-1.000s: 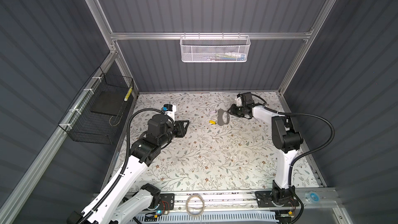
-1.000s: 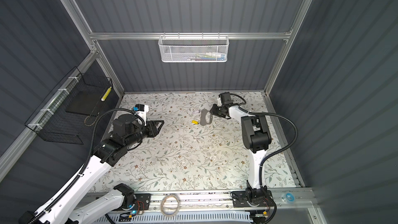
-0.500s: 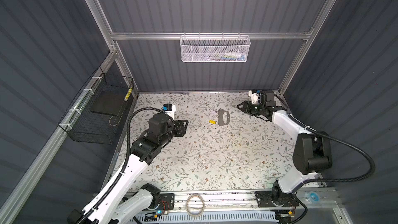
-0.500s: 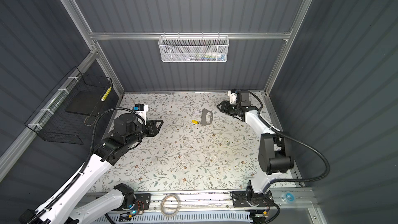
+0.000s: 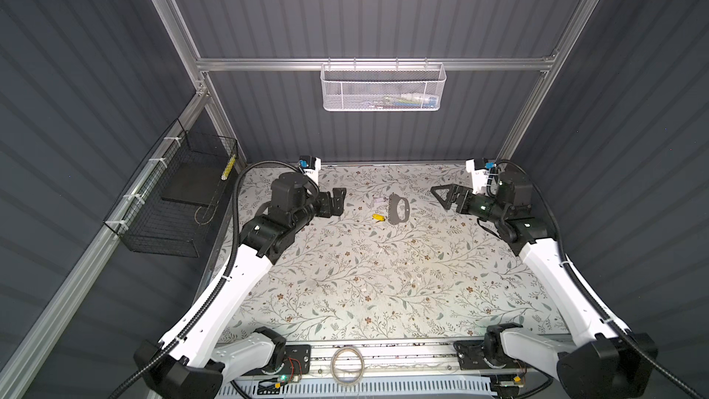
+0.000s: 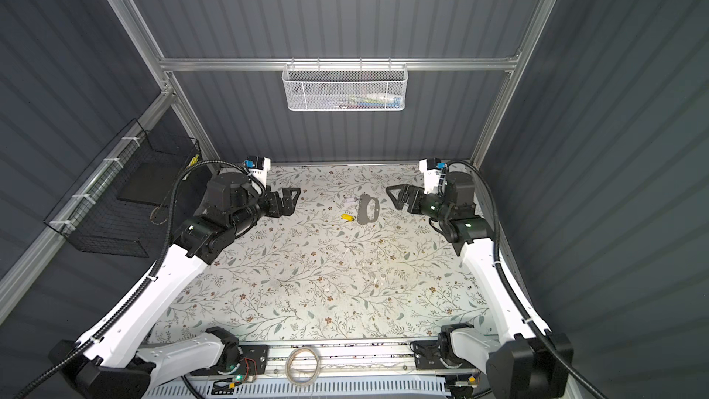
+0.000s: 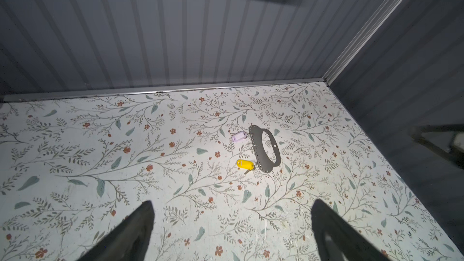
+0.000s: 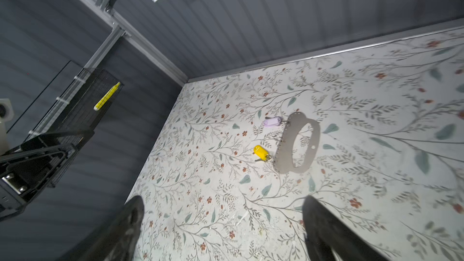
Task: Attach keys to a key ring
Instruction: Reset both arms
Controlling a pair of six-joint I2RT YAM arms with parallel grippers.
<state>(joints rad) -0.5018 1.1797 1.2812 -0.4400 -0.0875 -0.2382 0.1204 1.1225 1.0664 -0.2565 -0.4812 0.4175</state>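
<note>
The key ring [image 5: 399, 209] [image 6: 369, 209], a flat dark grey oval loop, lies on the floral mat towards the back. The yellow key [image 7: 245, 163] [image 8: 261, 152] and the lilac key [image 7: 239, 136] [image 8: 272, 122] lie against its perforated left edge. Whether they are hooked into it I cannot tell. My left gripper [image 5: 338, 202] [image 7: 232, 204] hovers open to the left of the ring, nothing between its fingers. My right gripper [image 5: 445, 197] [image 8: 223, 199] hovers open to the right of it, also empty. Both point at the ring from a short distance.
A white mesh basket [image 5: 383, 90] hangs on the back wall. A black wire basket [image 5: 172, 201] with a yellow marker [image 5: 229, 166] hangs on the left wall. A translucent tape roll [image 5: 347, 364] lies on the front rail.
The right gripper has pulled away from the key ring to the right as its arm swung outward. Both grippers have opened wide. The left gripper shifted slightly towards the back.
</note>
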